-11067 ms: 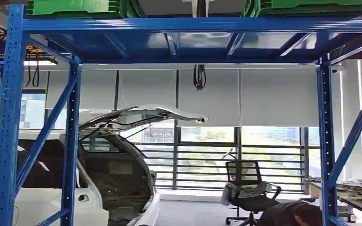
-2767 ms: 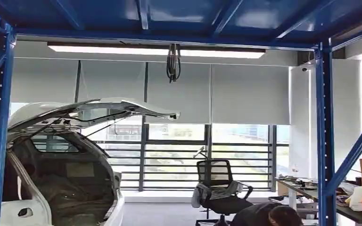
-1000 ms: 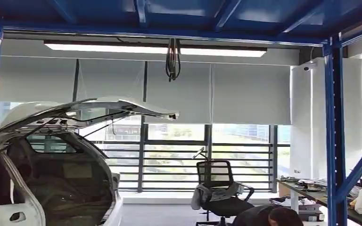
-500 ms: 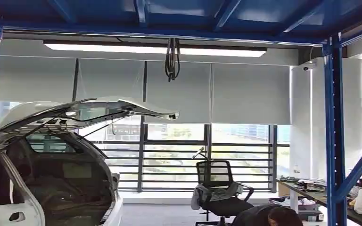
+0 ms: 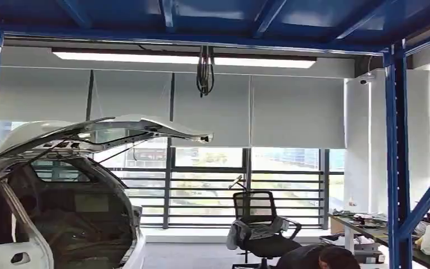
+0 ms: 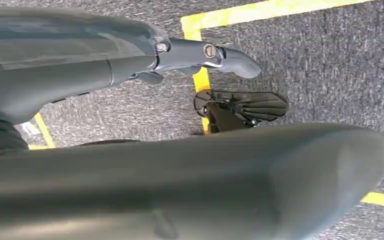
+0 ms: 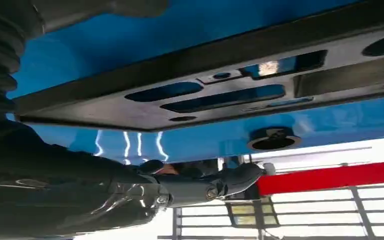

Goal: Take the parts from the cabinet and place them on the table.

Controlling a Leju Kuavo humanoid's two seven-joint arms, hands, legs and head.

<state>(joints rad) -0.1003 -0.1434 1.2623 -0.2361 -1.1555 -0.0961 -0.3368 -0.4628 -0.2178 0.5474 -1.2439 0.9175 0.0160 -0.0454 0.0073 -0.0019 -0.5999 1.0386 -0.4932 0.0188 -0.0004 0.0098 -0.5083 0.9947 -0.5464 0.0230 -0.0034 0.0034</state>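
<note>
Your right hand (image 7: 130, 185) is reaching along the black part (image 7: 220, 90) on the blue shelf (image 7: 130, 45); I cannot tell if it is gripping. Your left hand (image 6: 180, 150) is hanging loose-fingered, holding nothing. The head view is no longer shifting, so you are likely settling to pick.

The site was an industrial workshop: blue steel racking (image 5: 397, 162), a white car (image 5: 61, 213) with raised tailgate, a cluttered workbench (image 5: 369, 224), and yellow floor-marking tape (image 6: 260, 9).

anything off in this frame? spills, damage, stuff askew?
No spills or damage visible. One oddity: the head view looks out through the blue rack at a car with its tailgate raised, with no parts for the task.
</note>
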